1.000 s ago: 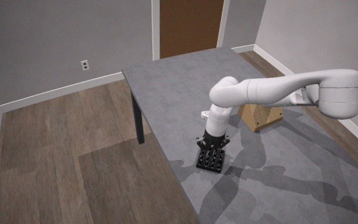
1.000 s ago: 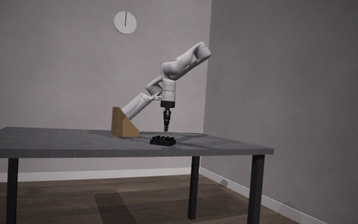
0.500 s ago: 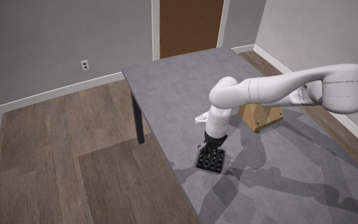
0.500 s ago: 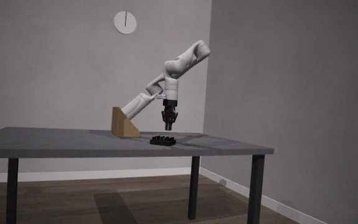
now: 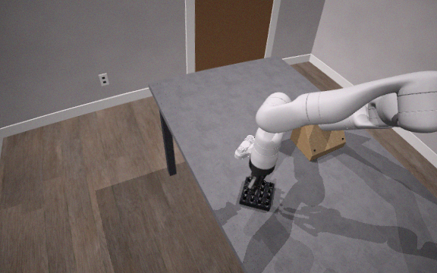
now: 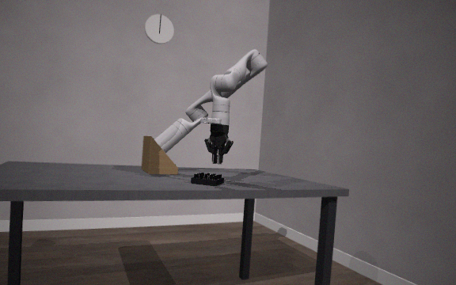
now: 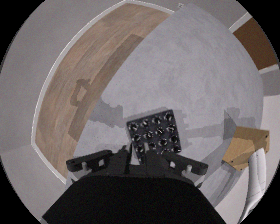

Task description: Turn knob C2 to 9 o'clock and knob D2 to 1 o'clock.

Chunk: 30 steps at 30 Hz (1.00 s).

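Observation:
The black knob box [image 5: 257, 194] stands on its feet on the grey table near the front edge. It also shows in the exterior view [image 6: 207, 180] and in the wrist view [image 7: 155, 132]. Its knobs are too small for me to read their white lines. My gripper [image 6: 217, 161] hangs straight down above the box with a clear gap to the knobs. Its fingers stand close together and hold nothing. In the top view the gripper [image 5: 253, 182] overlaps the box's far part. In the wrist view the fingertips frame the box's near edge.
The arm's wooden wedge base [image 5: 317, 142] stands on the table behind the box, also in the exterior view [image 6: 157, 162]. The table's left edge [image 5: 203, 189] runs close to the box. A door and wall stand behind the table.

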Each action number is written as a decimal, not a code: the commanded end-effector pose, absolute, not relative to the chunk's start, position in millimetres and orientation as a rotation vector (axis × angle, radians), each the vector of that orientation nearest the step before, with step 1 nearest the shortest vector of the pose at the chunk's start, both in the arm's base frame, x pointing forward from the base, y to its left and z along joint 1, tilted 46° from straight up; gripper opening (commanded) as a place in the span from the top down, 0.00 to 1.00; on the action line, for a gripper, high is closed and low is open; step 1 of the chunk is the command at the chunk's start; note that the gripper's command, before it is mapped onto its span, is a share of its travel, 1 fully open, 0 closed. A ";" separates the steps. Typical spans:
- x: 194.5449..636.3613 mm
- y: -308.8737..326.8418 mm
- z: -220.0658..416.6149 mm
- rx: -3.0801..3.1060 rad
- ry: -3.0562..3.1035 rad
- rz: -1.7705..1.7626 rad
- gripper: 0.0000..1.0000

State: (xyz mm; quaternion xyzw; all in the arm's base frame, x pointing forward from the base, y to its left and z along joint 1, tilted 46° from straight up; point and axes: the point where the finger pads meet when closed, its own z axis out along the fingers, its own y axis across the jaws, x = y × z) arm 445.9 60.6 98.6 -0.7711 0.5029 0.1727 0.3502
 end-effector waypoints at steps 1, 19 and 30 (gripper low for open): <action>447.7 58.4 100.7 -2.008 1.279 0.428 0.81; 448.1 58.3 101.3 -2.019 1.259 0.419 0.81; 448.1 58.3 101.3 -2.019 1.259 0.419 0.81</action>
